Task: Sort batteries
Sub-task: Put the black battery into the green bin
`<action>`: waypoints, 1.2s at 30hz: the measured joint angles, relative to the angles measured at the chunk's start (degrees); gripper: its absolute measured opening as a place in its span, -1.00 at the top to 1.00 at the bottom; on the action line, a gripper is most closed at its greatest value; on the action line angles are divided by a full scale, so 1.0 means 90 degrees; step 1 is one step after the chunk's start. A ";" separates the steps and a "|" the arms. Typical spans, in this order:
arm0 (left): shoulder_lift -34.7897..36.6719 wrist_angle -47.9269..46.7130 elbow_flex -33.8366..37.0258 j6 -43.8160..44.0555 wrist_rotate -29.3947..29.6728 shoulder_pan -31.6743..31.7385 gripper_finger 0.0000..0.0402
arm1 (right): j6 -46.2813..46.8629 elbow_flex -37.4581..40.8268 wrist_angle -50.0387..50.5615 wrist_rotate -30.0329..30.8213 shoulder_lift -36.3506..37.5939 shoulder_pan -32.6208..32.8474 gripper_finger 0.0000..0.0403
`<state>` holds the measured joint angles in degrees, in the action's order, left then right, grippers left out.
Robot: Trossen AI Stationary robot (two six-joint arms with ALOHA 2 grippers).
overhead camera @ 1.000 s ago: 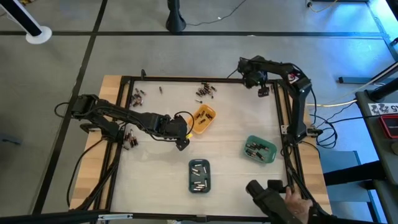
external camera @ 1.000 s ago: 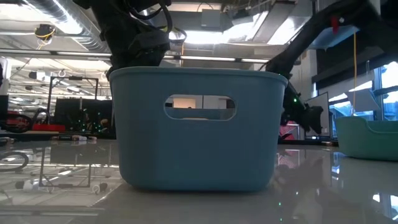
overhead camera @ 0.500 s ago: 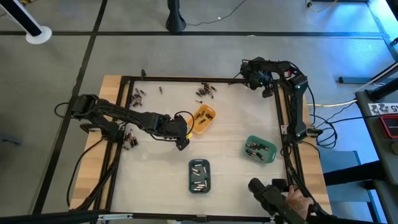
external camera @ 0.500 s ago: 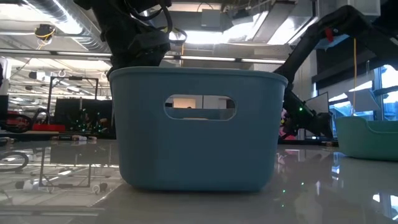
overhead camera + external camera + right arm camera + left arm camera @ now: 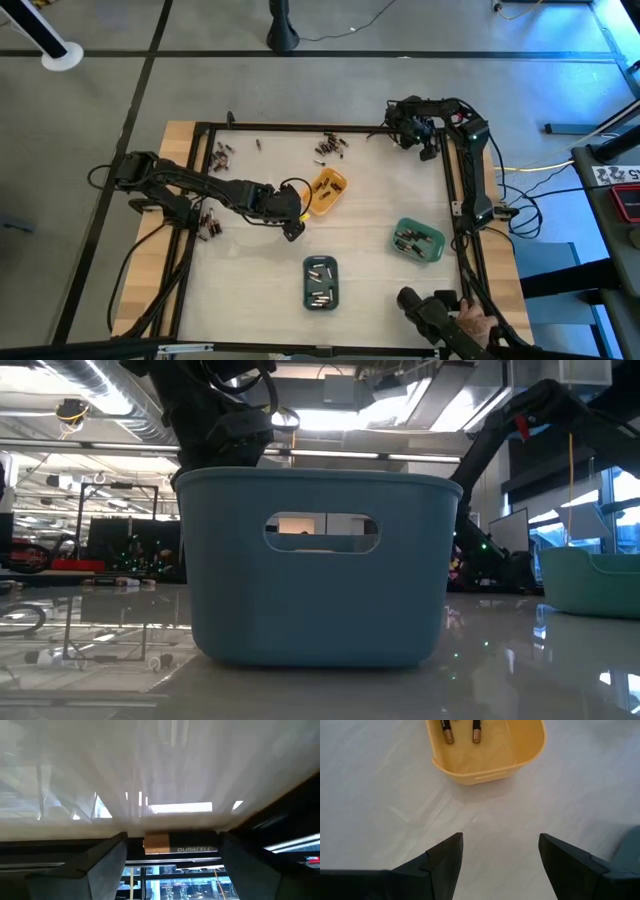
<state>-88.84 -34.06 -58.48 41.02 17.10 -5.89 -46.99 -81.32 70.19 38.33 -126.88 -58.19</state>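
Currently my left gripper sits near the middle of the bench, jaws spread wide and empty, just beside the near end of the orange tray. Its wrist view shows bare bench surface between my fingers and two batteries lying in that tray.

My right gripper is at the far right corner of the bench, jaws mostly open. One battery lies crosswise between my fingers; I cannot tell whether the pads touch it.

Loose batteries lie scattered along the far edge, with more toward the far left corner. Sorted cells rest in the slate-blue tray at the near edge and the green tray toward the right edge.
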 joint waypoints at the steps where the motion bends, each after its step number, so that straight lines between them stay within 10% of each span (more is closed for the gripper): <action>1: 0.0000 0.0002 0.0000 -0.0024 0.0000 0.0003 -0.24 | -0.0004 0.0000 -0.0003 0.0000 -0.0001 0.0000 -0.54; 36: 0.0000 0.0001 0.0000 0.0113 -0.0049 -0.0007 -0.24 | -0.0015 -0.0034 0.0452 -0.0340 -0.0178 0.0005 -0.08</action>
<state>-88.84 -34.06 -58.48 42.04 16.67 -5.96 -47.13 -81.62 74.26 35.27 -128.49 -58.15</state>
